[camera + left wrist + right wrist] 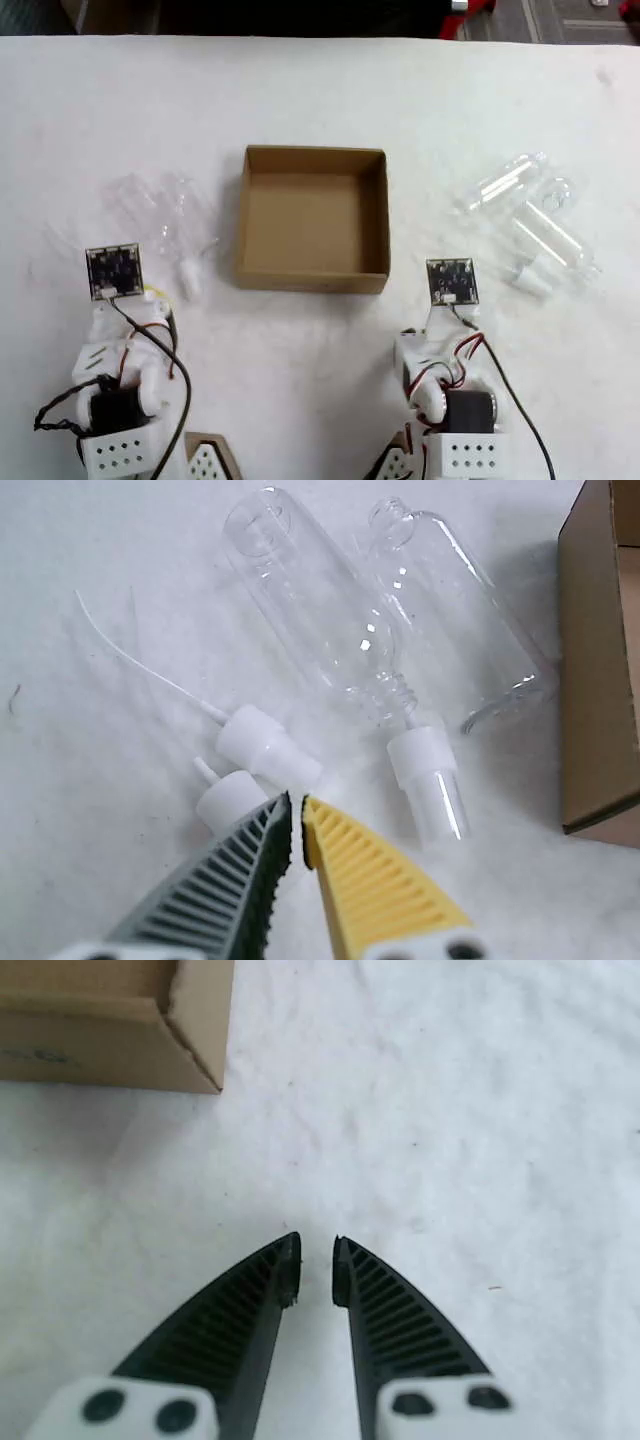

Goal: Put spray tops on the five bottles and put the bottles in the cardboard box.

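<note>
Right gripper (314,1262): two black ribbed fingers (238,1325), tips narrowly parted, nothing between them, above bare table.
Box (110,1030): brown cardboard, one outer corner and wall visible, resting on the table, well apart from the fingertips.
Table (480,1110): white, faintly speckled surface.

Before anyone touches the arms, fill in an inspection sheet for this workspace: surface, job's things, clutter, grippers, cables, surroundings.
Surface: white table.
Job's things: cardboard box open, nothing inside; clear bottles lying on both sides of it; loose spray tops by the left group.
Clutter: nothing seen.
Grippers: left gripper shut, tips beside a spray top; right gripper slightly open over bare table.
Cables: black and red wires loop near the table's front edge.
Surroundings: dark floor beyond the far edge.
</note>
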